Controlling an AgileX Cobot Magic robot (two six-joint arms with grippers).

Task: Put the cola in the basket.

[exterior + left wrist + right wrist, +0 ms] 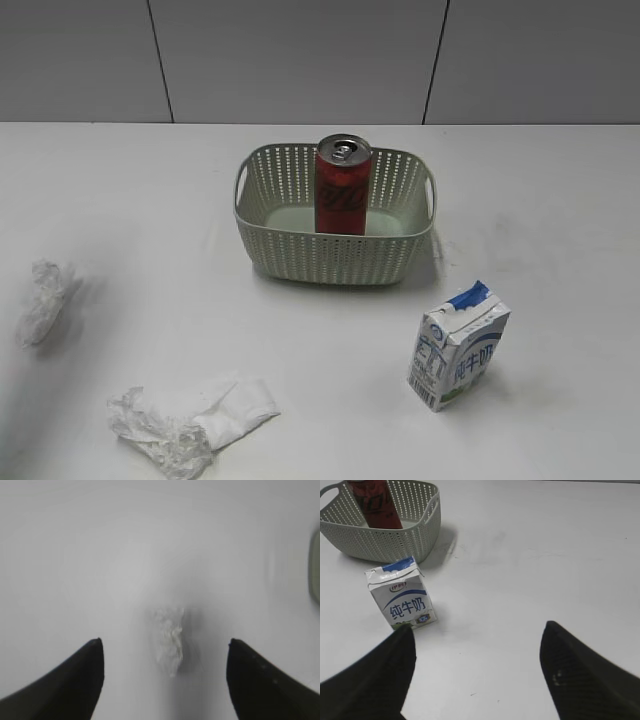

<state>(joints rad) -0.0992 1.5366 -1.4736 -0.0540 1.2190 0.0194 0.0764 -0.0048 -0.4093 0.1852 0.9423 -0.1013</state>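
The cola (343, 186), a tall slim red can with a silver top, stands upright inside the pale green basket (300, 260) at the table's middle back. In the right wrist view the cola (375, 505) and the basket (395, 542) sit at the top left. My left gripper (165, 645) is open and empty above the table, over a crumpled white tissue (169, 640). My right gripper (477, 627) is open and empty above bare table, well to the right of the basket. Neither gripper shows in the exterior view.
A white-and-blue milk carton (458, 346) stands in front of the basket to the right; it also shows in the right wrist view (402, 597). Crumpled tissues lie at the left edge (45, 300) and front left (190, 420). A grey panelled wall backs the table.
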